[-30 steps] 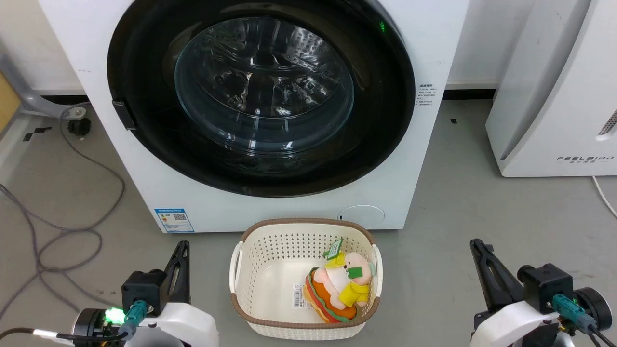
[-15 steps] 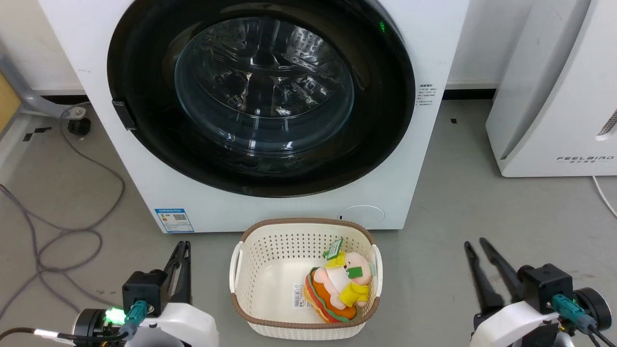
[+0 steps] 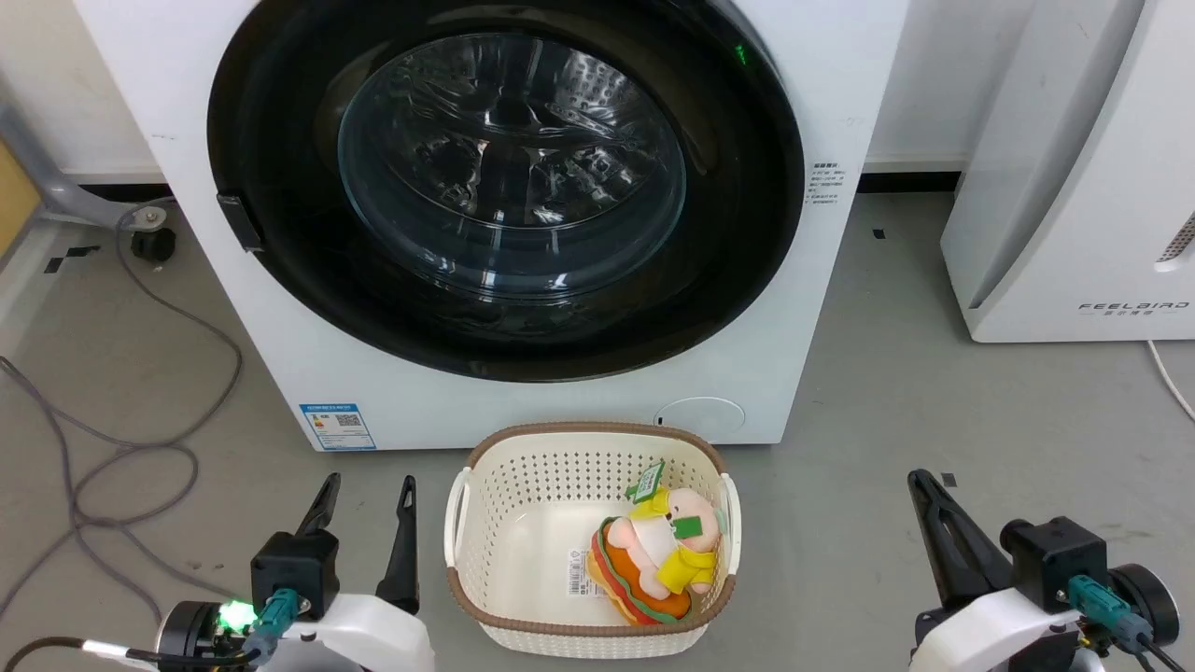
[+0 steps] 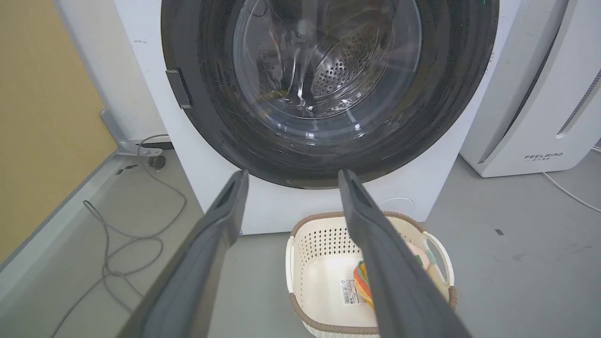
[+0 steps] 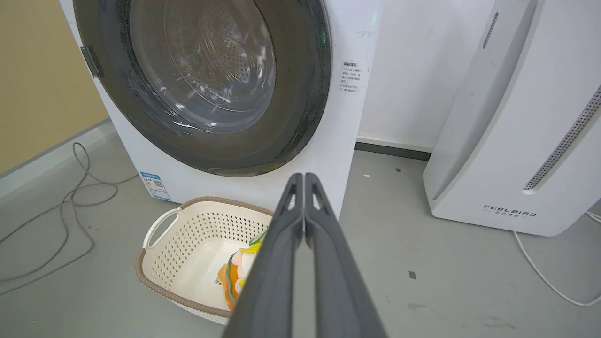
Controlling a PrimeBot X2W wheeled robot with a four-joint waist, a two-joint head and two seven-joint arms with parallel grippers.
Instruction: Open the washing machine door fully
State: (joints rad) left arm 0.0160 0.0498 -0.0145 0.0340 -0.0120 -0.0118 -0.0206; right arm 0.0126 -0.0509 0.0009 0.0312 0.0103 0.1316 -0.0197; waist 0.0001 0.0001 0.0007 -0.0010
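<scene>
The door (image 3: 504, 187) is shut on the washing machine (image 3: 420, 401); the left gripper (image 3: 364, 499) sits near, spread and empty, likely readied for the left-rim catch (image 3: 241, 222); the right gripper (image 3: 920, 483) is pinched closed, empty.

Left tool (image 3: 370, 482) newly splayed, right tool (image 3: 922, 482) rejoined

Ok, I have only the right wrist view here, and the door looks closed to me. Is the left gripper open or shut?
Observer: Open. In the head view and the left wrist view the left gripper has its jaws spread apart, with nothing between them.
Operator: And where is it, please?
Observer: Low near the floor, to the left of the basket. It touches neither the basket nor the washing machine door.
</scene>
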